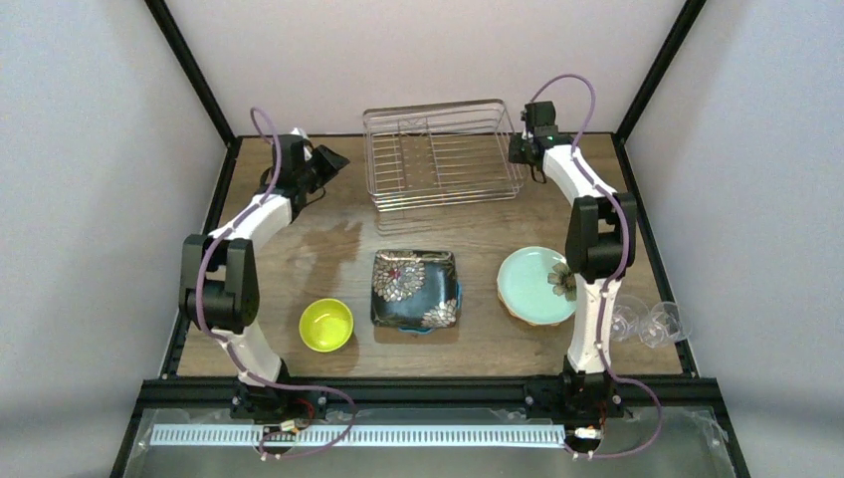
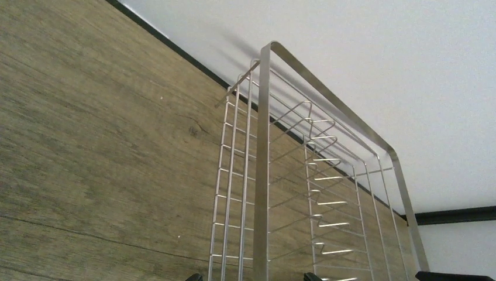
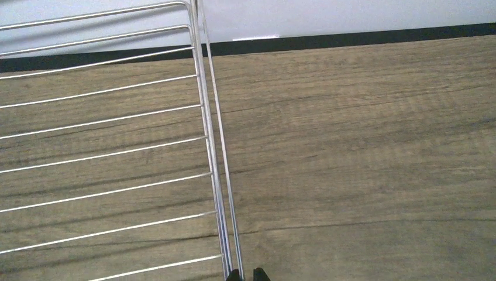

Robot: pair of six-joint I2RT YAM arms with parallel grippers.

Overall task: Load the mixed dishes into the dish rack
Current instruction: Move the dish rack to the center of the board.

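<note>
The dish rack [image 1: 443, 154], a silvery wire rack, stands at the back middle of the table with nothing in it. My right gripper [image 1: 520, 149] is at its right side. In the right wrist view its fingertips [image 3: 246, 275] are shut on the rack's thin rim wire [image 3: 213, 146]. My left gripper [image 1: 333, 159] is by the rack's left side, open, its tips [image 2: 252, 277] straddling the flat rim band [image 2: 261, 175]. A black square floral plate [image 1: 415, 289], a mint flower plate [image 1: 535, 284] and a yellow-green bowl [image 1: 326, 325] lie on the near half of the table.
Clear glass pieces [image 1: 657, 324] sit at the table's right edge, beside the right arm. A black frame rail [image 1: 428, 390] runs along the near edge. White walls close in the back and sides.
</note>
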